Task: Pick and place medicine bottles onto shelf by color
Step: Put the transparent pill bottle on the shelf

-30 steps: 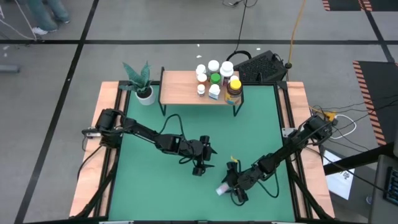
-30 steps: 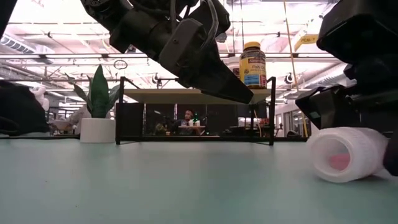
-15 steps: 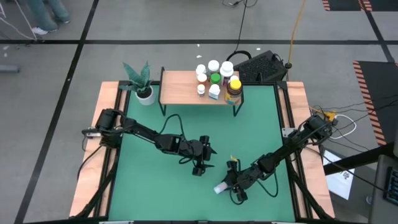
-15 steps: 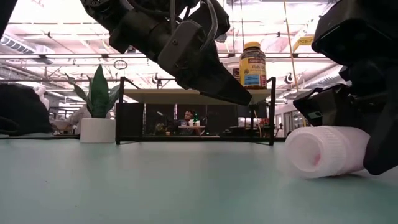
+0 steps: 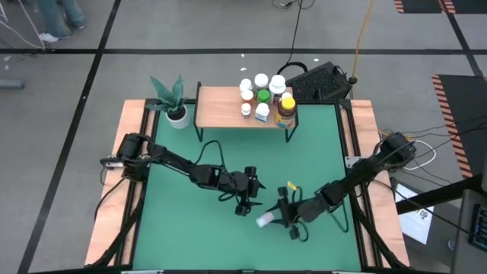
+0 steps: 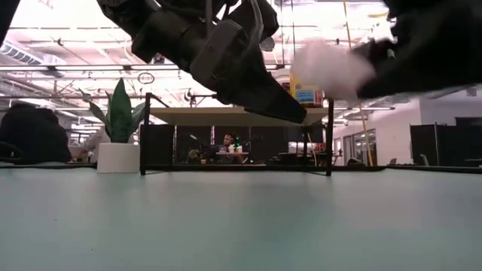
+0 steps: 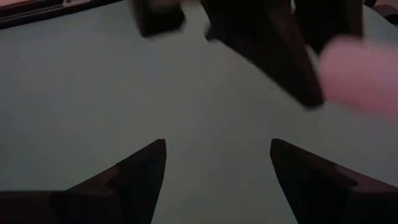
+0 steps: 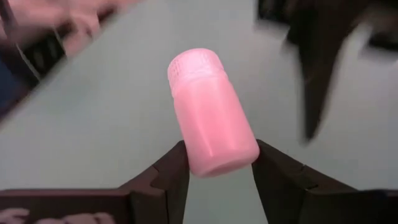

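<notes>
I have the right gripper [image 5: 275, 219] low over the green table [image 5: 183, 228], near its front middle, clamped on a pink bottle [image 8: 211, 127]. In the right wrist view both fingers [image 8: 165, 177] press the bottle's base end, one on each side, and the ribbed cap points away from the wrist. In the low view the bottle [image 6: 327, 69] is clear of the tabletop, blurred, up at about shelf height in that picture. From above it shows as a pale shape [image 5: 266, 221] at the tip of the right arm.

My left gripper [image 5: 245, 202] hovers just beside it, toward the table's middle, jaws spread wide and holding nothing. The left wrist view shows its two fingers [image 7: 140, 171] apart over bare green surface, with the pink bottle [image 7: 360, 74] blurred just ahead.

The shelf [image 5: 228, 106] stands at the table's far edge. The other bottles sit bunched at its right end: several white ones [image 5: 261, 80], one with a green cap [image 5: 263, 96], and an amber bottle with a yellow cap [image 5: 286, 109] at the corner. The shelf's left part is bare wood.

A potted plant [image 5: 173, 99] stands just left of the shelf. In the low view a person [image 6: 226, 141] shows far behind the table.
</notes>
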`<state>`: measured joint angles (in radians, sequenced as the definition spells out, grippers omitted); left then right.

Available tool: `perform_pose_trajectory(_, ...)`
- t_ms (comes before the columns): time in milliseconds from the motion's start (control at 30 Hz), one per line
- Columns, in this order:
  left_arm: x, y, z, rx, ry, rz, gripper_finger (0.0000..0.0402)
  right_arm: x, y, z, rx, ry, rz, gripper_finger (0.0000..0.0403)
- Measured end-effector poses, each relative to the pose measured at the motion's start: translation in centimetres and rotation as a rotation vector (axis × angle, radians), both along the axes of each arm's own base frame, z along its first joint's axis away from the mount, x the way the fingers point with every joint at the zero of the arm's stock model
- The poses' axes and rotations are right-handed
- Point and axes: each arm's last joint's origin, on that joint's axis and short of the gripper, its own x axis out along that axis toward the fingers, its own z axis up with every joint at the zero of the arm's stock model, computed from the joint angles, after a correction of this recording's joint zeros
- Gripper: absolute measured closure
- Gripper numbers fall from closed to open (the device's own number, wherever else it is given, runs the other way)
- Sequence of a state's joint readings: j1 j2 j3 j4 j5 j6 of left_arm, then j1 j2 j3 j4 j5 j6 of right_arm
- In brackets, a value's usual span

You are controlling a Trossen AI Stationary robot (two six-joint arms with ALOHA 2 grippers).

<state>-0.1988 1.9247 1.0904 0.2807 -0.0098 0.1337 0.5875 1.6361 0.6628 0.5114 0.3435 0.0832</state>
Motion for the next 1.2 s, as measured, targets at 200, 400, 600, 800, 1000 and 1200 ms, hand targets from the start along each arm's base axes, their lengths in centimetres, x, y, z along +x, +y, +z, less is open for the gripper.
perform_pose_trajectory(200, -0.7, -0.5, 2.1, -0.005, -0.034, -0.017, 0.0110, -2.1, -1.8, 0.8, 0.107, -0.278, 0.017, 0.0253)
perform_pose_trajectory(400, -1.6, -1.5, 6.2, -0.034, -0.202, -0.122, 0.0137, -4.8, -3.5, 0.8, 0.240, -0.490, 0.011, 0.0256)
perform_pose_trajectory(600, -1.9, -3.6, 7.5, -0.018, -0.358, -0.273, 0.0190, -3.5, -2.9, 1.3, 0.272, -0.555, 0.081, 0.0251)
perform_pose_trajectory(800, -2.3, -4.7, 7.2, 0.066, -0.351, -0.335, 0.0208, -1.4, -1.9, 1.2, 0.300, -0.543, 0.197, 0.0254)
perform_pose_trajectory(1000, -2.8, -6.2, 7.2, 0.149, -0.394, -0.420, 0.0208, -0.3, -2.2, 0.8, 0.371, -0.504, 0.237, 0.0252)
perform_pose_trajectory(1200, -2.8, -6.5, 7.5, 0.160, -0.422, -0.416, 0.0183, 0.0, -2.6, 0.7, 0.388, -0.492, 0.234, 0.0254)
